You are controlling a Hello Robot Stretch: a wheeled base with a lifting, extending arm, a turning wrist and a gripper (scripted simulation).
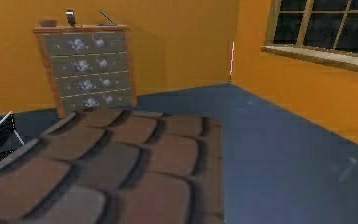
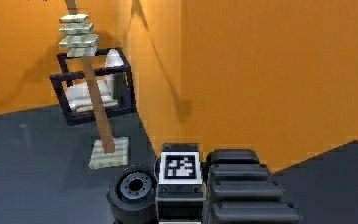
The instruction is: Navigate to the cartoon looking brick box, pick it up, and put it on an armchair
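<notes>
Searching for the box seems the step in hand, with a chair (image 2: 75, 98) beyond the gripper (image 2: 135, 192), its grip impossible to tell; next, drive past the bed (image 1: 117, 165).

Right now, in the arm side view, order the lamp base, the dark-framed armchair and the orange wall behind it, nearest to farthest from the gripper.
From the gripper:
1. lamp base, just beyond it.
2. dark-framed armchair, farther out, upper left.
3. orange wall, behind the armchair.
</notes>
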